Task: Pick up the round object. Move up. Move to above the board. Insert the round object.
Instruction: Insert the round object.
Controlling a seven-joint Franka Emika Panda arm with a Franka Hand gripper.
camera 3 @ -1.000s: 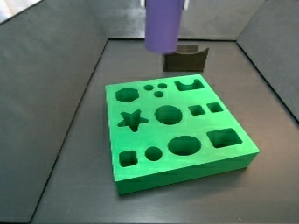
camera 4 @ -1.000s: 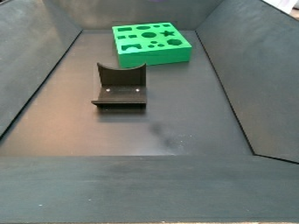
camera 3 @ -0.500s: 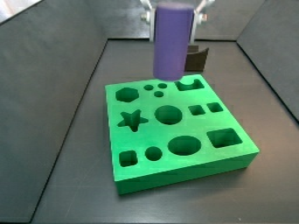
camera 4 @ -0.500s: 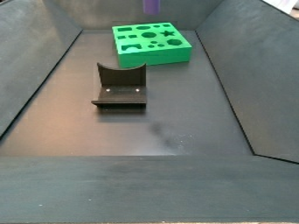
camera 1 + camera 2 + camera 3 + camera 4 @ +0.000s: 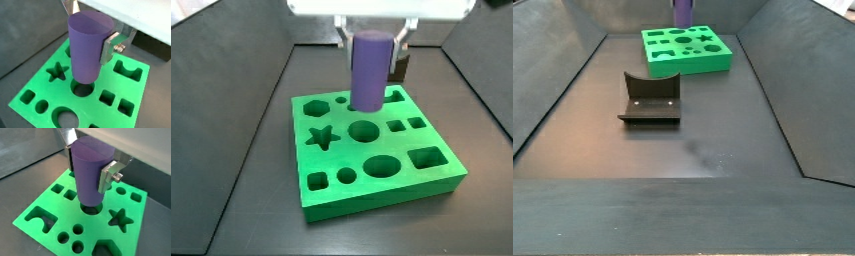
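Gripper point(image 5: 90, 36) — clamped on the round object point(image 5: 89, 47), a purple cylinder held upright between silver finger plates point(image 5: 107, 174). Position: above the board point(image 5: 372, 150), the peg's lower end over a round hole point(image 5: 90, 208) near the slab's centre, not yet seated. Fixture point(image 5: 649, 100) — on the dark floor, well apart from the board.

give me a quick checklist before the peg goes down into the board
1. Pincer shut on peg, fingers on both sides: ok.
2. Peg upright, not tilted, in both wrist views: ok.
3. Peg tip over the board's central round hole: ok in the wrist views; a side view looks offset, perhaps from the viewing angle.
4. Hole free of obstruction: ok.
5. Peg tip not yet in the hole: ok.
6. Hole wide enough for the peg: cannot tell.
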